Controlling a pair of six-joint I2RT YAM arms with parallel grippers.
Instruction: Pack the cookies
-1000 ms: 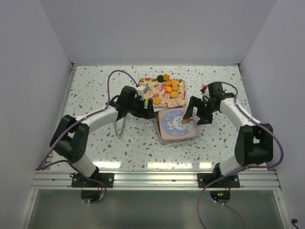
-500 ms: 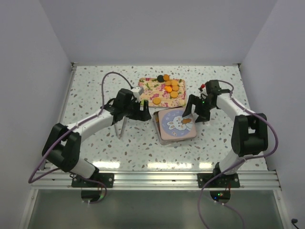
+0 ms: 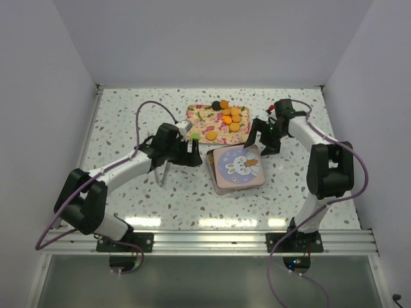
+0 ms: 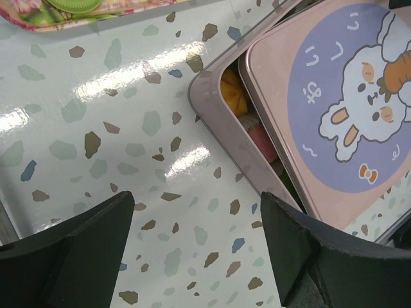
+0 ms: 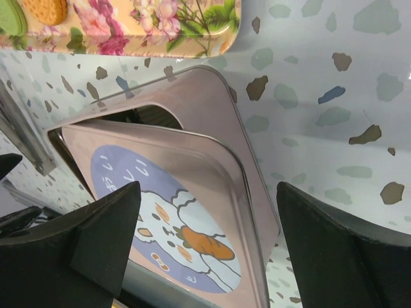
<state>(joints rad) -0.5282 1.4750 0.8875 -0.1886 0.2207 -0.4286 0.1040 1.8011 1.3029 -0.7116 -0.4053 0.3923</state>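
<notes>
Several cookies [image 3: 232, 119], mostly orange with one black, lie on the floral tray [image 3: 204, 117]. The square pink tin [image 3: 218, 185] stands in front of it, its rabbit lid [image 3: 236, 165] lying skewed on top. In the left wrist view an orange cookie [image 4: 232, 91] and a pink one [image 4: 261, 139] show through the gap under the lid [image 4: 334, 109]. My left gripper [image 3: 196, 154] [image 4: 196, 239] is open and empty over the table beside the tin's left edge. My right gripper [image 3: 262, 138] [image 5: 209, 239] is open and empty, above the tin's far right corner.
Thin metal tongs [image 3: 163, 171] rest on the table under my left forearm. A green cookie [image 4: 77, 4] sits on the tray's near edge. The side walls stand at the table's left and right edges.
My right gripper has drawn back from over the rabbit lid toward the far side. My left gripper has shifted slightly nearer and to the left. The lid stays on the tin.
</notes>
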